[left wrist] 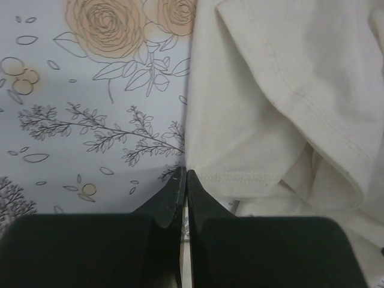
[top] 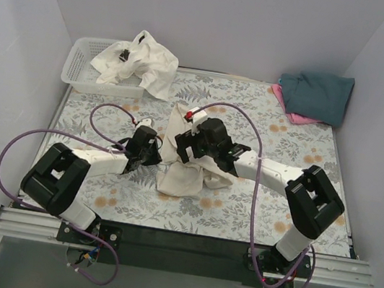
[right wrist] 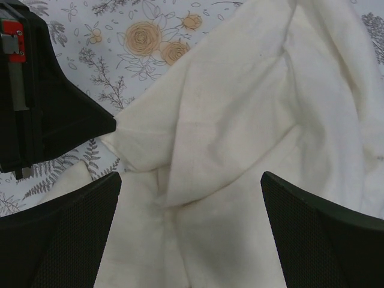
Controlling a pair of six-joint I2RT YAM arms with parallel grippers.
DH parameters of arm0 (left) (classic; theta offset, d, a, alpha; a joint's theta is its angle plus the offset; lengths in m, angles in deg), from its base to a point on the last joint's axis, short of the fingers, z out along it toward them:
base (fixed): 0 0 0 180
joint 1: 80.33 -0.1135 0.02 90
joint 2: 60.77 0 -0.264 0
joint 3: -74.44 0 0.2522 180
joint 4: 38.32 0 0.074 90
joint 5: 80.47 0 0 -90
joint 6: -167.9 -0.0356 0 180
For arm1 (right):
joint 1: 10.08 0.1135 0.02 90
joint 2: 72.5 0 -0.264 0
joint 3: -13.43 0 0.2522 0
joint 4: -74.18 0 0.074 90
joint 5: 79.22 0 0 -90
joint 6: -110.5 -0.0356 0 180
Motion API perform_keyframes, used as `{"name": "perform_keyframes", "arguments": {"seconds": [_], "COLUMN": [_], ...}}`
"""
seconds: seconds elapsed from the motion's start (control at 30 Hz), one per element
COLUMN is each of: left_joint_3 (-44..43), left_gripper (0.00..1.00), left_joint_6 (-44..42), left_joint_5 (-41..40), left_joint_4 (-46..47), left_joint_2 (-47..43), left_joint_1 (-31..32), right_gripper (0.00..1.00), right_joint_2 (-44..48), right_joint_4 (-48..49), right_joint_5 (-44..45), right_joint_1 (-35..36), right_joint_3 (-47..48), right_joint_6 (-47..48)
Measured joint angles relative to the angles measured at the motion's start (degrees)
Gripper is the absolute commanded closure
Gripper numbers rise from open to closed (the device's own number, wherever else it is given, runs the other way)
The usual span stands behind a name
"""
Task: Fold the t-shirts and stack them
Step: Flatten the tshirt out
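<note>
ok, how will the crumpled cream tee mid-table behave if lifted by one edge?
Likely floppy: the cream tee lies in soft folds, so it should drape and sag. Probably light: the fabric looks thin at the hem. Pushed, it would likely bunch, not slide whole.

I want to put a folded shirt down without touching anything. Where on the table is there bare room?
Bare table: the near strip between the arm bases; the right side, between the right arm and the teal t-shirt; the far middle, between the basket and that t-shirt. Crowded: the centre, where the left arm meets the right over the cream t-shirt.
</note>
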Motion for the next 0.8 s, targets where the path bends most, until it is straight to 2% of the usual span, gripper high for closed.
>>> {"name": "perform_keyframes", "arguments": {"seconds": [0.33,0.6,0.7,0.8], "left_joint_3": [1.5,1.9,1.9,2.0], "left_gripper": [1.0,1.0,1.0,1.0], "left_joint_6": [-1.7,-2.3,-2.4,-2.4], "left_joint_5": [-2.6,-2.4,-2.3,-2.2], "left_joint_4": [-5.4,-6.3,-6.4,-6.4], "left_joint_2": [-8.5,-8.9,-8.9,-8.9], "left_joint_1": [-3.2,-3.5,-3.5,-3.5], "right_gripper": [0.09,0.1,0.12,0.21], "right_joint_2": [-11.2,-18.1,-21.0,-23.7], "right_joint_4": [-0.4,-0.4,-0.3,-0.3], "right_joint_5": [-1.3,0.4,1.9,3.7], "right_joint_1": [2.8,3.9,4.4,4.7], "right_joint_3": [8.3,14.9,17.1,18.9], "right_joint_6": [2.4,5.3,6.0,6.5]}}
